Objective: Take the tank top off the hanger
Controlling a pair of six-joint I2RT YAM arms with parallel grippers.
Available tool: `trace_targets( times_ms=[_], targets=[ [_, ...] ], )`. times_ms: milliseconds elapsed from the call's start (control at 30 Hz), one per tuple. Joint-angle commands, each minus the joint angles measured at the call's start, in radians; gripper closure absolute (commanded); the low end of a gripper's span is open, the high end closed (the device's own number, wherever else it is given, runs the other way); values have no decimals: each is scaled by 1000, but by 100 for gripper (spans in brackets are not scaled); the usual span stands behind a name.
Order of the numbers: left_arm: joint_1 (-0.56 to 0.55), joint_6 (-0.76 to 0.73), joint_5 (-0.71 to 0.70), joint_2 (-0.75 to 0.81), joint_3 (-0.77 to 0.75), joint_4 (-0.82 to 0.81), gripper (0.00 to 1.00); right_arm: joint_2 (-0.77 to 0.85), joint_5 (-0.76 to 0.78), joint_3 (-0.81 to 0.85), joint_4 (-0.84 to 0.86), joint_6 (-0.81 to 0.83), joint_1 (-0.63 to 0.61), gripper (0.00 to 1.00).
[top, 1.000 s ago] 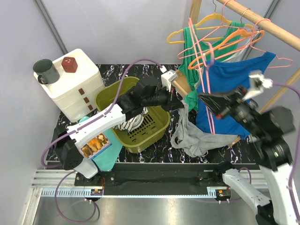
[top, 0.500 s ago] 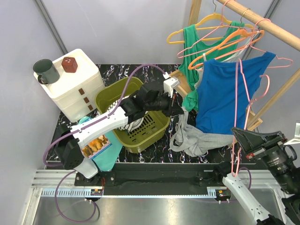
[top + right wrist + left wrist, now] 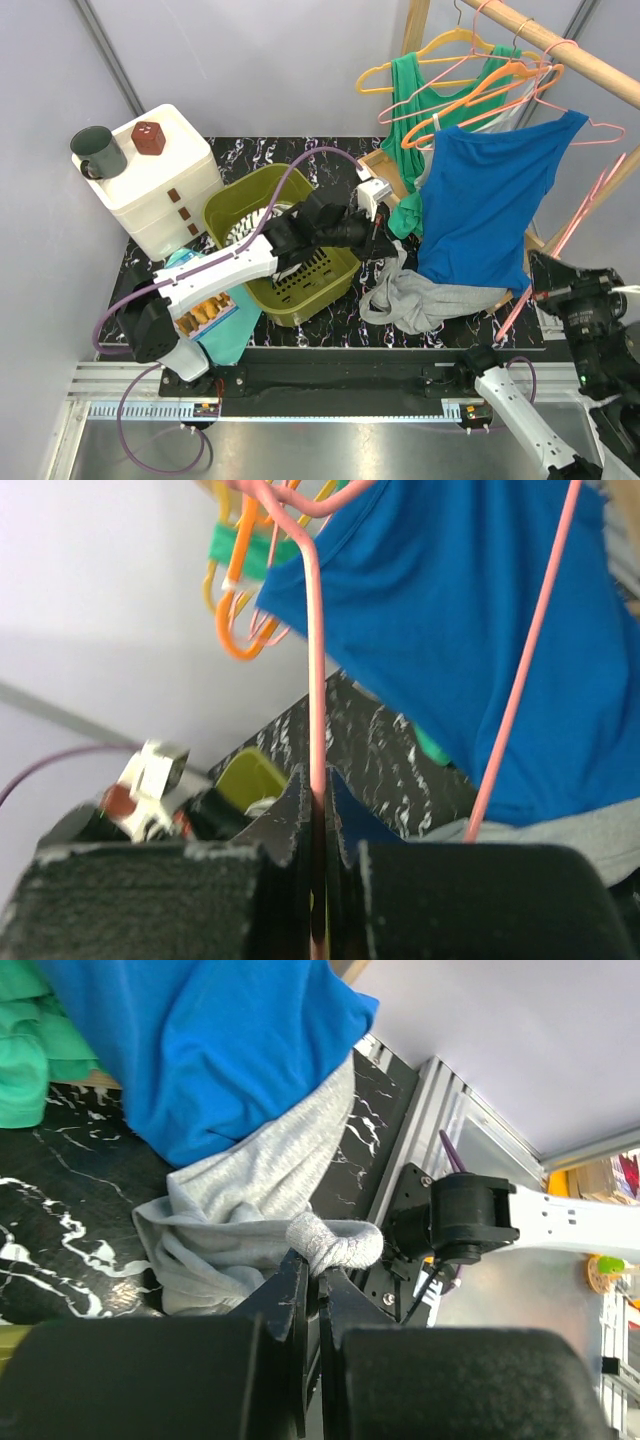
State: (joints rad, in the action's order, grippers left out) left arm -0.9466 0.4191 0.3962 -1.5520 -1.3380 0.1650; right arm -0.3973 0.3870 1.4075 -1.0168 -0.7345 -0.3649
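While the left arm is stretching toward the blue shirt (image 3: 485, 200), its wrist view is showing the left tool (image 3: 312, 1268) pinching closed on the gray tank top (image 3: 240, 1195) heaped on the counter (image 3: 60, 1210) below that shirt, and the right tool (image 3: 318, 785) is clamping the pink hanger (image 3: 314, 650) beside it.

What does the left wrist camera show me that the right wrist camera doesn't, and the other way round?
Only the left wrist view: the left gripper shut on a rolled edge of the grey garment, and the right arm's base. Only the right wrist view: the right gripper shut on the pink hanger, the orange hangers, the olive basket. Both: the blue tank top, part of that grey fabric and the black marbled table.
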Motion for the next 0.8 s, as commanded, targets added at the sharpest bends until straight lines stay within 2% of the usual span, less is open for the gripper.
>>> trace_targets(
  times_ms=[0, 267, 500, 633, 767],
  targets=[
    [-20, 0, -5, 53, 3, -44, 100, -125, 223, 13, 156, 52, -3, 100],
    [-35, -5, -28, 110, 20, -22, 100, -319, 386, 122, 320, 113, -5, 100],
    [-53, -11, -40, 136, 30, 7, 100, -521, 489, 235, 339, 107, -3, 100],
    [-67, -20, -48, 145, 36, 21, 100, -575, 567, 281, 340, 115, -3, 100],
    [-75, -22, -51, 150, 39, 28, 100, -571, 650, 254, 339, 81, -3, 100]
  ],
)
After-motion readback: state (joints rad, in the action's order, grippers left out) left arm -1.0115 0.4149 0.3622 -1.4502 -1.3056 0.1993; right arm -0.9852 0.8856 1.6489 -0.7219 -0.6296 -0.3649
